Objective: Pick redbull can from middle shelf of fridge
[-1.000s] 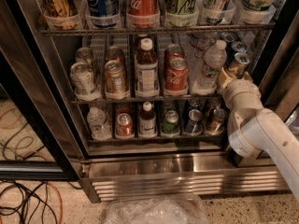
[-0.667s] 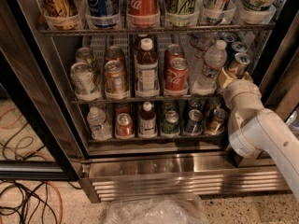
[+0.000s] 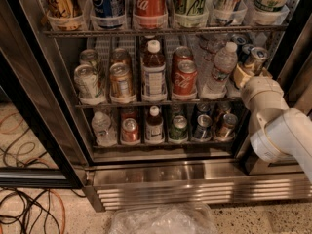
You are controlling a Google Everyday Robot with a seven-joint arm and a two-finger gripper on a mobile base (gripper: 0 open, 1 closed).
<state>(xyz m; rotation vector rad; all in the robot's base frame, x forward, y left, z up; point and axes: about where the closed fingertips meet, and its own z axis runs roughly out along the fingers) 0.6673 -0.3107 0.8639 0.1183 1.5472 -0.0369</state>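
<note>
The fridge (image 3: 195,186) stands open in front of me. Its middle shelf (image 3: 161,102) holds cans and bottles in white trays. At the shelf's far right a slim redbull can (image 3: 257,58) with a shiny silver top stands tilted, with another behind it (image 3: 239,40). My gripper (image 3: 243,75), at the end of the white arm (image 3: 278,126), reaches in from the lower right. It is right at the front redbull can, with its fingers on both sides of it. The arm's wrist hides the can's lower part.
A clear water bottle (image 3: 222,67) stands just left of the gripper, and red Coca-Cola cans (image 3: 184,77) stand beside it. The dark door frame (image 3: 34,106) runs down the left. Cables (image 3: 24,211) lie on the floor at the left, and a clear plastic bag (image 3: 161,221) lies below the grille.
</note>
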